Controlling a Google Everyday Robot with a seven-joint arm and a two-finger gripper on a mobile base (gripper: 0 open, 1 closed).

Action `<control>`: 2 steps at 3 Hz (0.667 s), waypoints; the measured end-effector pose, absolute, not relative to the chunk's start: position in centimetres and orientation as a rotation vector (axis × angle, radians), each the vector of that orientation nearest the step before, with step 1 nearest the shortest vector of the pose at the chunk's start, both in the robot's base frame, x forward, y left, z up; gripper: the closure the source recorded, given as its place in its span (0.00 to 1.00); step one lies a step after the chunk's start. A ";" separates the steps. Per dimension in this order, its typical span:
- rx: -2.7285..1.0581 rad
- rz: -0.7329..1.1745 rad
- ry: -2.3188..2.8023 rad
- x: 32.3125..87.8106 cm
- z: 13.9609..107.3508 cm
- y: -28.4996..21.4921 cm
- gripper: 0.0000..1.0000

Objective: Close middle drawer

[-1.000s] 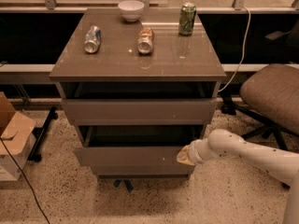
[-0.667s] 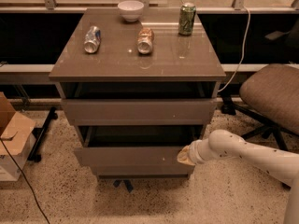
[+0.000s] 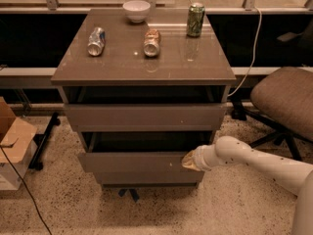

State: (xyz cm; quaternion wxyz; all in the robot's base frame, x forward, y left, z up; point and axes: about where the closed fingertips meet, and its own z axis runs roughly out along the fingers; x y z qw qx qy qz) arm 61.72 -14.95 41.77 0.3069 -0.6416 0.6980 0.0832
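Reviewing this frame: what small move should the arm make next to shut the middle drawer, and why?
Probably push straight inward, toward the cabinet. The tool sits at the right end of the front of the middle drawer, which juts out with a dark gap showing above it.

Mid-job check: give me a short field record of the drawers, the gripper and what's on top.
middle drawer: pulled out, dark gap behind its front
gripper: at that front's right end, seemingly touching
top drawer: slightly out
bottom drawer: looks shut
cabinet top: white bowl, upright green can, silver can and reddish can lying down
right side: office chair
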 end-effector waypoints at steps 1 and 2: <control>-1.690 0.205 1.813 63.7 41.0 -14.1 1.00; -1.692 0.210 1.813 63.6 40.9 -14.0 0.73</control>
